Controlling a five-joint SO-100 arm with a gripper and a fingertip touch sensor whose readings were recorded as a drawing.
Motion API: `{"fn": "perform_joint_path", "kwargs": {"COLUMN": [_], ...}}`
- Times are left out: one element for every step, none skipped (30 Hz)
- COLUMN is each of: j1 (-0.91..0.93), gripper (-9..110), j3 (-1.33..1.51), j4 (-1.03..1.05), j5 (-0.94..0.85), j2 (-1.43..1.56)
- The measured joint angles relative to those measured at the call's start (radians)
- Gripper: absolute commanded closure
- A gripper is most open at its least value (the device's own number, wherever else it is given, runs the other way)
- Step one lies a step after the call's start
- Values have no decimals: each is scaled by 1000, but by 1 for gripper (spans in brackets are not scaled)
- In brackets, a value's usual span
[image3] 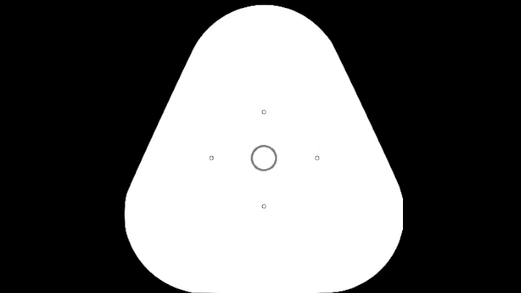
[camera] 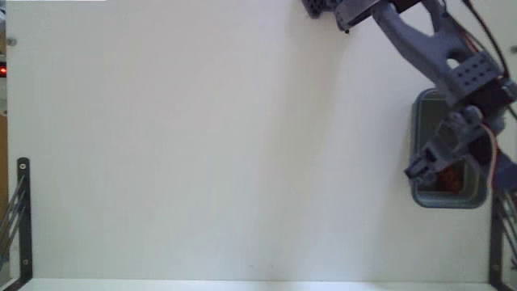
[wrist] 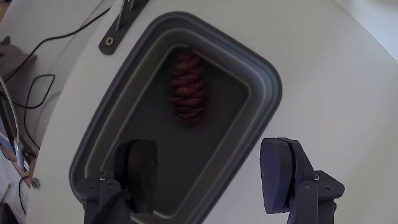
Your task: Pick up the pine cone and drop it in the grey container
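Wrist view, nearest first: my jaws stand wide apart and empty, one finger (wrist: 142,174) at the lower left of the frame and the other at the lower right, with nothing between them. Beyond them lies the grey container (wrist: 268,81) on the white surface (wrist: 336,74), its long side running from lower left to upper right. The pine cone (wrist: 188,87) rests inside on the container's floor, in the upper middle of the frame, ahead of my jaws and clear of them; its long axis runs nearly up and down the frame. In the fixed view the container (camera: 420,194) sits at the right edge beneath my arm. Judgement: the drop appears complete; any coming move is a withdrawal.
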Motion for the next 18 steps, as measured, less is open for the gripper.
{"fn": "perform_joint_path", "kwargs": {"j1": [5, 9, 15, 21, 32, 41, 52, 63, 71, 78, 89, 101, 109, 121, 133, 144, 152, 160], "gripper": [-9, -9, -9, -9, -9, -9, -9, -9, -9, -9, -9, -9, -9, -9, -9, -9, -9, -9], "j3": [14, 20, 31, 35, 46, 63, 67, 81, 98, 104, 120, 137, 150, 156, 172, 187, 202, 209], "j4": [0, 0, 0, 0, -2, 0, 2, -2, 0, 2, -3, 0, 0, 0, 0, 0, 0, 0], "j5": [0, 0, -2, -2, -2, 0, 0, 0, 0, 0, 0, 0, -2, -2, -2, 0, 0, 0], "j2": [11, 18, 31, 43, 55, 74, 86, 94, 110, 123, 135, 150, 166, 175, 189, 204, 219, 232]}}
